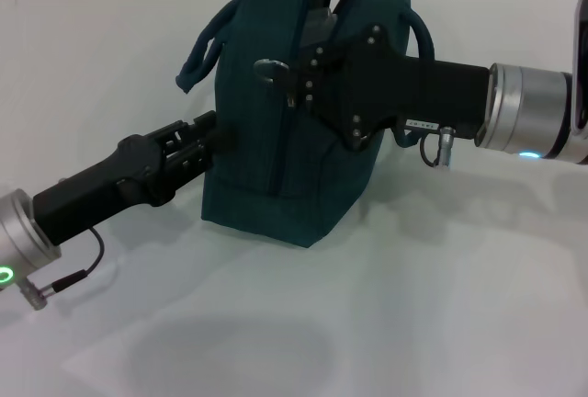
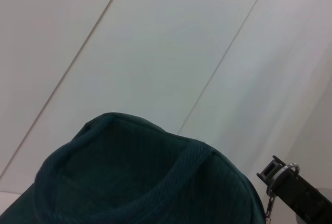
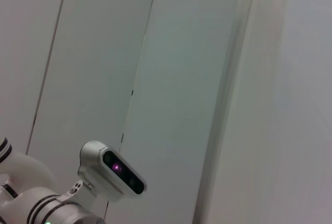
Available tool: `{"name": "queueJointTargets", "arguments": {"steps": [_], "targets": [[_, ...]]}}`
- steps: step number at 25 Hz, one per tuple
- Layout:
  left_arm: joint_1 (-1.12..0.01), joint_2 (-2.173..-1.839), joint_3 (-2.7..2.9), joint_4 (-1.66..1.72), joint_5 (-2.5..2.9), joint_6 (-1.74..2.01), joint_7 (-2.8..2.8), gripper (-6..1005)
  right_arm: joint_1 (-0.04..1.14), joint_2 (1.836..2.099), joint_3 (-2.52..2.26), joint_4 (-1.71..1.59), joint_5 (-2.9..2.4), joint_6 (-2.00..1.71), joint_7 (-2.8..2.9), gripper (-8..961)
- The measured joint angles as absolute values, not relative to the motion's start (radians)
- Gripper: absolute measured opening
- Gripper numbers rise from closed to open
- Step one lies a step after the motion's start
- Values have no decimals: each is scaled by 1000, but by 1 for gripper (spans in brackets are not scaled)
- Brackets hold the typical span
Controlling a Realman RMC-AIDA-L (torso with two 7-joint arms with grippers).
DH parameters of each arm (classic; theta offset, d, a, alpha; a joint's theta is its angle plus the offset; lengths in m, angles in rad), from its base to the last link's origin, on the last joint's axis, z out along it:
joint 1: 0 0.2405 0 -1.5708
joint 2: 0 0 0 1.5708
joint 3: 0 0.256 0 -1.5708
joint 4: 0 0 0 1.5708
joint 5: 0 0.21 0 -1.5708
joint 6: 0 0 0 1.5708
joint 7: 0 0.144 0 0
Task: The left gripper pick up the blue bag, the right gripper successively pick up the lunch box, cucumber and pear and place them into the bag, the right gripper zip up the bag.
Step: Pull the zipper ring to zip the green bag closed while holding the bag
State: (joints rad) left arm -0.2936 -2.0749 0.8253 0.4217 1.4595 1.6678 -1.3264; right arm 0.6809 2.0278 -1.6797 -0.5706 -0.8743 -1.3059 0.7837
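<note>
White table carries the upright blue bag. The right claw is at the ring zip pull on the bag's upper side, seemingly closed on it; the zip line runs downward from there. The left claw presses the bag's side, its opening hidden.

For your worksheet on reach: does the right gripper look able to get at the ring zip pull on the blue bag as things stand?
Probably yes. The right gripper is already beside the ring zip pull on the blue bag, with nothing between them.
</note>
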Motion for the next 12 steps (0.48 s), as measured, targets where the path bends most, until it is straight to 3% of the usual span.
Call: {"name": "queueJointTargets", "arguments": {"steps": [12], "targets": [[-302,-2076,825,420,1472,1660,-1327,407,680,2028,-1680,-571,-874,-1309,784,10]]}}
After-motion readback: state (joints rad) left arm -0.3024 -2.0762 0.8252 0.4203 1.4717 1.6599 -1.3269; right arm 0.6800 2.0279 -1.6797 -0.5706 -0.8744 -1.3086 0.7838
